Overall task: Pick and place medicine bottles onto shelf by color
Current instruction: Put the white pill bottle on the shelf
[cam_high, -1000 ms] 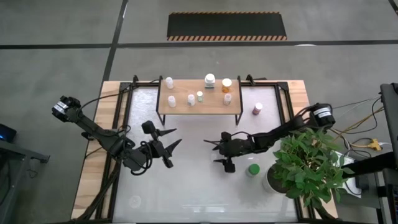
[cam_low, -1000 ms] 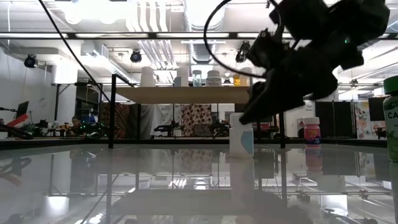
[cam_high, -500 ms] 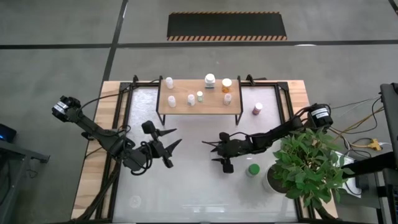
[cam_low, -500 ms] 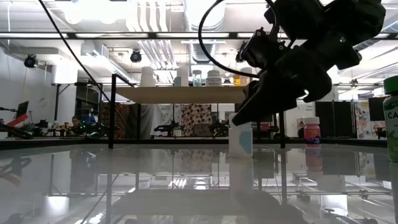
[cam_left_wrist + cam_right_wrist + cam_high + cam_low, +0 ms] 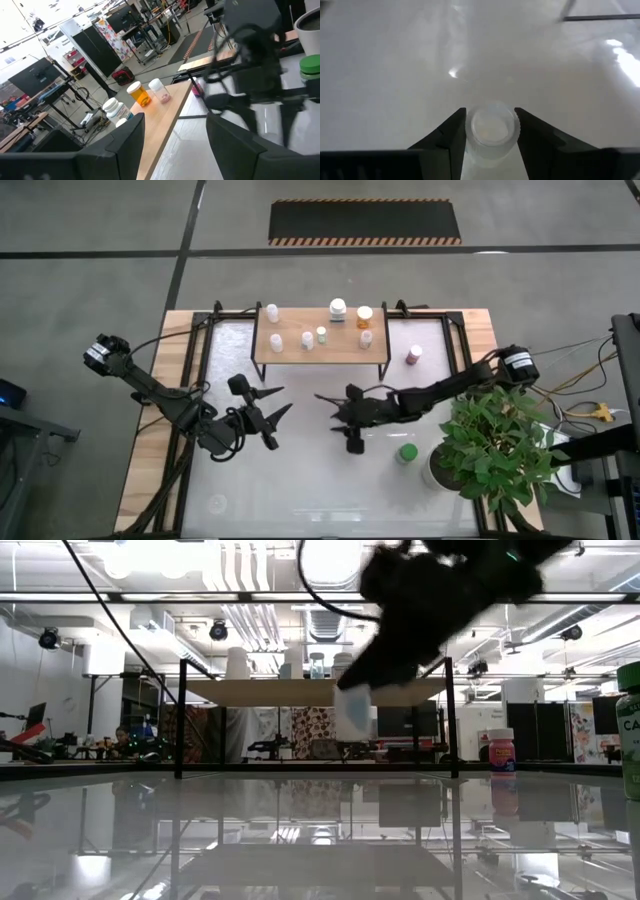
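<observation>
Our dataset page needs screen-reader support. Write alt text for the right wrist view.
Seen from above, a white-capped bottle sits clamped between the right tool's two dark fingers. Beneath it lies the glossy white tabletop, catching light glare.

A robotics lab or industrial workshop. The low view shows exposed ceiling ducts (image 5: 245, 610) and strip lights, monitors (image 5: 35, 718) and cluttered benches behind the glossy surface (image 5: 200, 830). From above, bare concrete floor (image 5: 90, 290) carries a hazard-striped mat (image 5: 365, 222); cables (image 5: 585, 410) trail beside the surface's right edge.
</observation>
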Tool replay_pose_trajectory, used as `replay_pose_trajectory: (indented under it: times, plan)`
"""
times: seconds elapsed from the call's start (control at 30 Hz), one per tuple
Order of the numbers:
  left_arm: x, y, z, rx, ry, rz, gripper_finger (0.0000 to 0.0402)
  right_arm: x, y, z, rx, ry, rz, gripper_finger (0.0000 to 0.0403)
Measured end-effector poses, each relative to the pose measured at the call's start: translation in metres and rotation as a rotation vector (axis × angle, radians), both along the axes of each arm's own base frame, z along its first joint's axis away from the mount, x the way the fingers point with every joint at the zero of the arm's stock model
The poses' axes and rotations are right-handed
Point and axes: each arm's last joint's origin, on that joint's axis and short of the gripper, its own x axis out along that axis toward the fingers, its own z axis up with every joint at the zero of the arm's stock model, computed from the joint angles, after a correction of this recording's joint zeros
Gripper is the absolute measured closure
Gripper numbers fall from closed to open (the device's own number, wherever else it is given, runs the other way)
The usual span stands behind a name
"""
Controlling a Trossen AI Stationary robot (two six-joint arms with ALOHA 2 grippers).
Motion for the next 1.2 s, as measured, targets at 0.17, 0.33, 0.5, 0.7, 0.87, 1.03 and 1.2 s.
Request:
replay_pose_trajectory:
  times: [0.17, 0.33, 0.5, 0.7, 0.87, 1.03, 1.2]
  plan:
    - [0.000, 0.000, -0.001, 0.001, 0.002, -0.001, 0.0207, 0.023, -0.014, 0.052, -0.120, 0.071, -0.165, 0.0264]
    - [0.000, 0.000, -0.004, 0.006, 0.009, -0.001, 0.0207, 0.032, -0.034, 0.101, -0.221, 0.084, -0.319, 0.0264]
    - [-0.001, 0.000, -0.005, 0.008, 0.012, -0.001, 0.0207, 0.035, -0.064, 0.131, -0.222, 0.076, -0.408, 0.0264]
    - [-0.001, 0.000, -0.005, 0.008, 0.012, -0.001, 0.0207, 0.032, -0.108, 0.137, -0.186, 0.079, -0.500, 0.0264]
    - [-0.001, 0.000, -0.005, 0.009, 0.013, -0.001, 0.0207, 0.025, -0.135, 0.131, -0.136, 0.118, -0.567, 0.0264]
    - [-0.001, 0.000, -0.005, 0.017, 0.018, -0.002, 0.0207, 0.021, -0.145, 0.128, -0.129, 0.154, -0.605, 0.0264]
    - [-0.001, 0.000, -0.005, 0.022, 0.021, -0.003, 0.0207, 0.020, -0.146, 0.125, -0.129, 0.162, -0.609, 0.0264]
